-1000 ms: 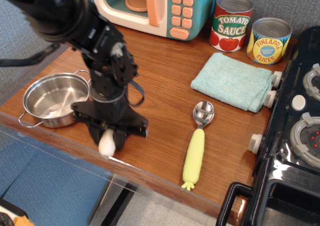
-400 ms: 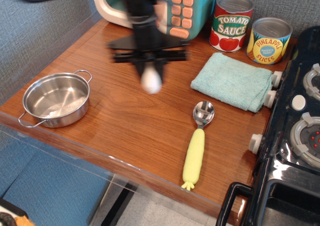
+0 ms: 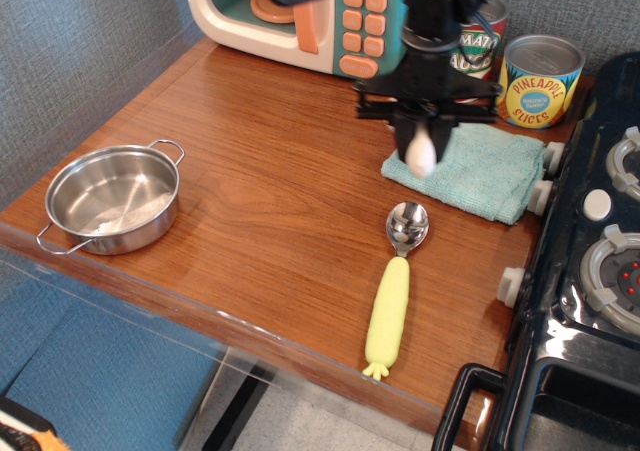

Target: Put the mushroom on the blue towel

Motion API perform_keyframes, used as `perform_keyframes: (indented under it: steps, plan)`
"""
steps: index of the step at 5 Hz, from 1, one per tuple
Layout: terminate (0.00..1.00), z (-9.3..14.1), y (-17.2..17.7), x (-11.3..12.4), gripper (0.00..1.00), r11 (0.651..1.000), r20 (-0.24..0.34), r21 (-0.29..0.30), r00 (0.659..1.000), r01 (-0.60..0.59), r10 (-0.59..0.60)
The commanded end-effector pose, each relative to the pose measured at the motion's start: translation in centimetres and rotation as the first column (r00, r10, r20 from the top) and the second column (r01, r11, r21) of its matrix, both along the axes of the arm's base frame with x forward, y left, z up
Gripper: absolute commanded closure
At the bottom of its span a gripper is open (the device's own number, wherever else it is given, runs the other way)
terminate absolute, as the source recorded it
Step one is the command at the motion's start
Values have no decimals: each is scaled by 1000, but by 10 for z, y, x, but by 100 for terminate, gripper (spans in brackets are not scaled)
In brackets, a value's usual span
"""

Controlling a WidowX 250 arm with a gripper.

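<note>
My black gripper [image 3: 424, 131] hangs over the left part of the blue towel [image 3: 480, 169], which lies flat on the wooden counter by the stove. The gripper is shut on the mushroom [image 3: 421, 152]; only its white stem shows, pointing down below the jaws, and the reddish-brown cap is hidden inside the gripper. The mushroom is held above the towel's left edge, not resting on it.
A yellow-handled metal spoon [image 3: 394, 291] lies just in front of the towel. A steel pot [image 3: 110, 197] sits at the front left. A toy microwave [image 3: 300, 16] stands at the back, with a tomato sauce can [image 3: 478, 41] and a pineapple can [image 3: 538, 79]. A black stove [image 3: 590, 261] borders the right.
The gripper has carried the mushroom from the front left edge near the pot, across the counter to the right, to above the towel's left edge.
</note>
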State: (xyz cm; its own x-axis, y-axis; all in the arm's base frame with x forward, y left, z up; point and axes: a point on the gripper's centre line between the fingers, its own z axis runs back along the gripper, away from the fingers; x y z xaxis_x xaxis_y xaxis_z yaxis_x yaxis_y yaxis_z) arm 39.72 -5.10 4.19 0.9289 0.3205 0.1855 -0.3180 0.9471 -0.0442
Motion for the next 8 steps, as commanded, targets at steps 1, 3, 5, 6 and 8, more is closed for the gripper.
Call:
perform_keyframes:
  steps: [1, 3, 5, 6, 8]
  plan:
    - [0, 12, -16, 16, 100, 998, 58, 6, 996, 64, -64]
    - [0, 33, -18, 11, 0, 1000, 86, -15, 996, 28, -26]
    - [0, 89, -17, -16, 0, 999, 137, -42, 990, 21, -15]
    - [0, 100, -11, -30, 0, 998, 126, -43, 991, 55, -49]
    - [100, 100, -11, -30, 0, 998, 126, -43, 991, 55, -49]
